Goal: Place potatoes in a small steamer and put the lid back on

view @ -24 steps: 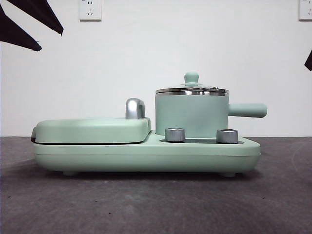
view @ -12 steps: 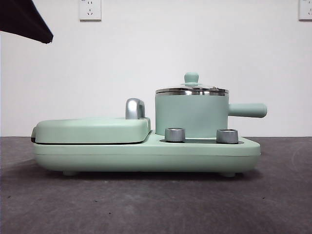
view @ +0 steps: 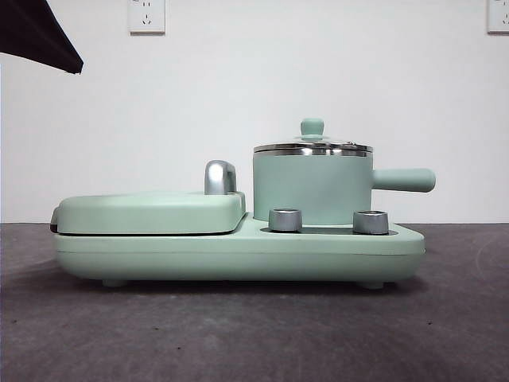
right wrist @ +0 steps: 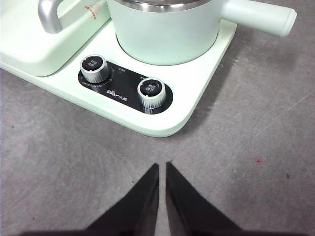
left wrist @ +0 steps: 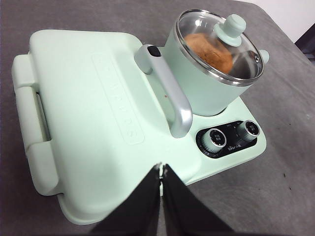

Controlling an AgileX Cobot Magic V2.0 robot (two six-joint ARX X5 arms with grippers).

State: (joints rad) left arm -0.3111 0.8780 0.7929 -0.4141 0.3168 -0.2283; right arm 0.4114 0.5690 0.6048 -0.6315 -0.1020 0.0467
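potato (left wrist: 208,51) is sitting inside the small steamer (view: 312,189), visible through the glass of the lid (left wrist: 219,45), which is seated flat on the steel rim with its knob (view: 312,126) pointing straight up. judging from that, both task steps look done

steamer is standing upright on the right half of the cooker base (view: 238,253), just behind the two dials (right wrist: 121,80); the hinged grill plate (left wrist: 93,118) is taking the other half, closed. handle (view: 404,180) is sticking out level, away from the grill plate, so the pot's long axis runs along the base

potato's long axis looks roughly crosswise under the lid, can't call it tighter through the glare

left gripper (left wrist: 162,172) is hanging above the near edge of the grill plate, jaws pinched together, empty. right gripper (right wrist: 162,171) is hovering over bare table (right wrist: 246,162) in front of the dials, jaws nearly closed with a thin slit, gripping nothing. neither is touching the pot, reads as both clear of the work
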